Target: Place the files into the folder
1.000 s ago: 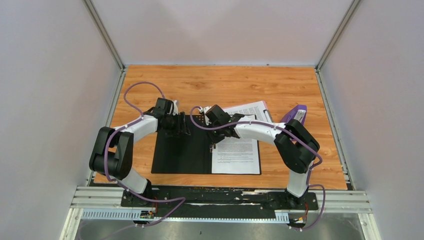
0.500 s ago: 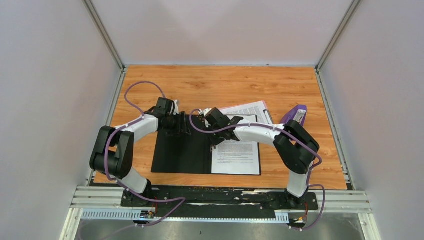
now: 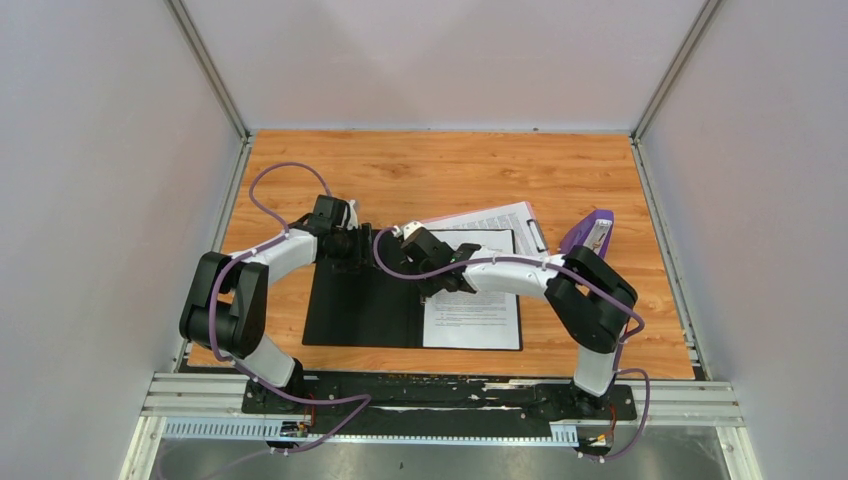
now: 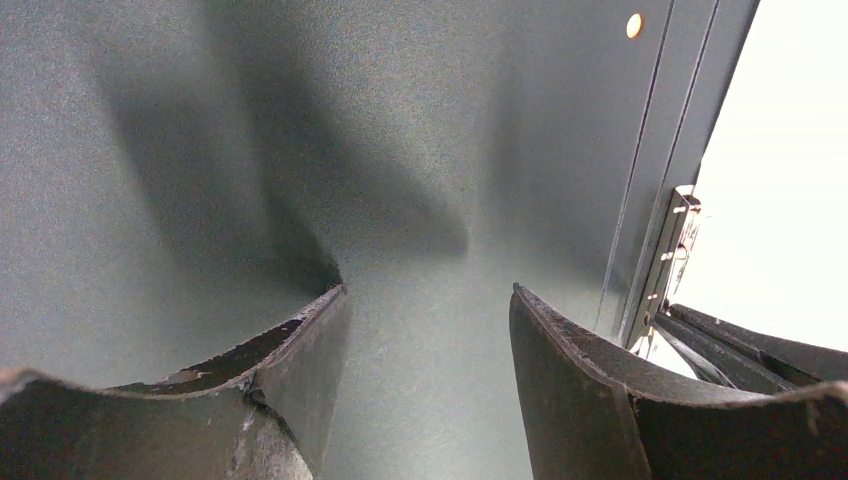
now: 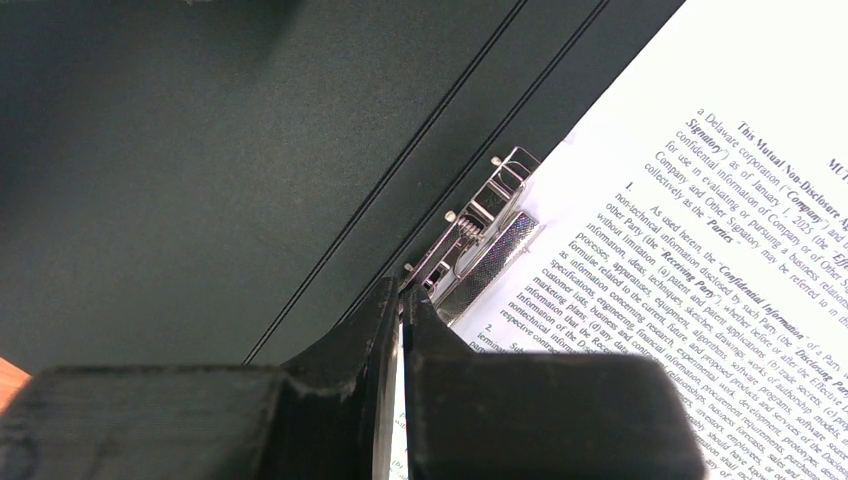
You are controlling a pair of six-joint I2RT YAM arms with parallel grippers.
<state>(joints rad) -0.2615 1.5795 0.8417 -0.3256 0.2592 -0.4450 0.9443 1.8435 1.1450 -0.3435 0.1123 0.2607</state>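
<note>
The folder lies open on the table, black inside up. The files, white sheets of black print, lie on its right half. My left gripper is open and low over the far end of the left flap, with nothing between the fingers. My right gripper is shut, its tips touching the near end of the folder's metal clip at the spine, beside the printed sheet. The clip also shows at the right of the left wrist view.
Another printed sheet lies tilted behind the folder, on a board with a clip at its right end. A purple stapler stands right of it. Bare wood table lies beyond, with walls on three sides.
My right gripper has moved down a little at the folder's spine and clip. The left arm has not moved.
</note>
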